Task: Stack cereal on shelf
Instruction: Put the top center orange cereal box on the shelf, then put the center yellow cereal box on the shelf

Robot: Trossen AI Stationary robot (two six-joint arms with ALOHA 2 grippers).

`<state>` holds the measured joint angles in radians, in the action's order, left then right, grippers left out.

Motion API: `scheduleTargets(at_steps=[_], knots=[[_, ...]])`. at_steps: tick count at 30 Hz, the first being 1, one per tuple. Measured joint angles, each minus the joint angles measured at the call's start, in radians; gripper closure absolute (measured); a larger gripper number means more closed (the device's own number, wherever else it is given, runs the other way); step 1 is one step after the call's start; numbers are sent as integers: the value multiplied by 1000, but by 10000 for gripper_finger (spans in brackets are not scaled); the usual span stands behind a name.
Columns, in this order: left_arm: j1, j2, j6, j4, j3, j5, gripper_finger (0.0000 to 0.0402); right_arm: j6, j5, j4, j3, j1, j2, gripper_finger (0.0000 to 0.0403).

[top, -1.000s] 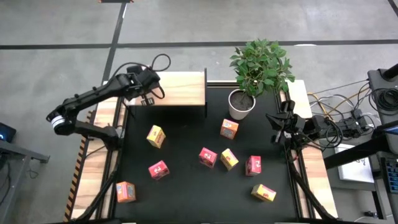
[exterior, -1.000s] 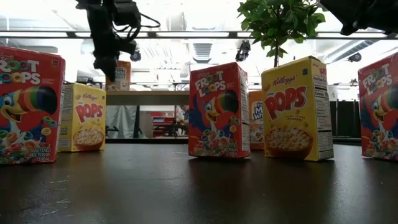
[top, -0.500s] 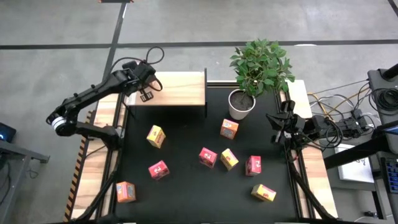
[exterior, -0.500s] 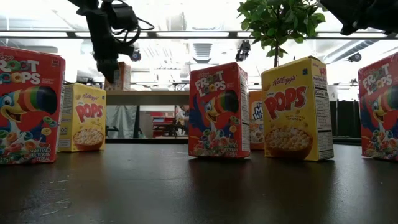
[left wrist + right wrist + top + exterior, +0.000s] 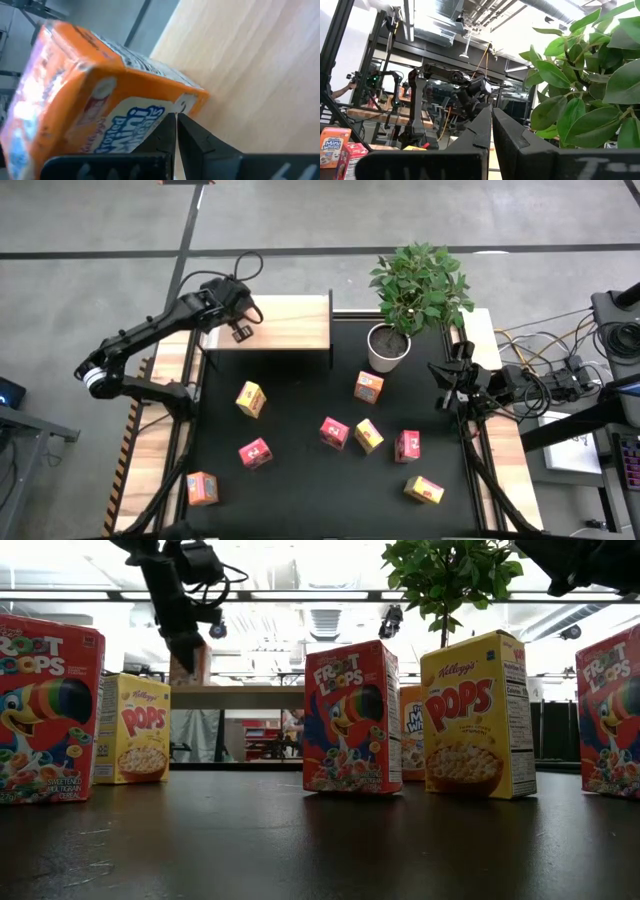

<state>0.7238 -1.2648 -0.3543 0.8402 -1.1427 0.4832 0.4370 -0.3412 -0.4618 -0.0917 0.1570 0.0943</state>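
Grey concrete floor crossed by dark seam lines around black tabletop. Pale wooden side strips flank it. Tangled cables at one side. Overhead, exposed ceiling ducts, bright strip lighting, metal racking behind.

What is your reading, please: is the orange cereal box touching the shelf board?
Touching. In the left wrist view the orange cereal box meets the shelf along its edge with no gap, and the low view shows it standing on the board.
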Motion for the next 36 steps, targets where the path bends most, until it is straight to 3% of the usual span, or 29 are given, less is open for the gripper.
scheduleTargets(at_steps=[21,32,36], knots=[[-44,25,54,7,0,5,401,0,0,0,0,0,0,394],[-360,194,262,23,-3,5,401,-52,5,0,0,0,0,394],[-495,225,325,14,-2,4,401,-103,93,-1,0,0,8,394]])
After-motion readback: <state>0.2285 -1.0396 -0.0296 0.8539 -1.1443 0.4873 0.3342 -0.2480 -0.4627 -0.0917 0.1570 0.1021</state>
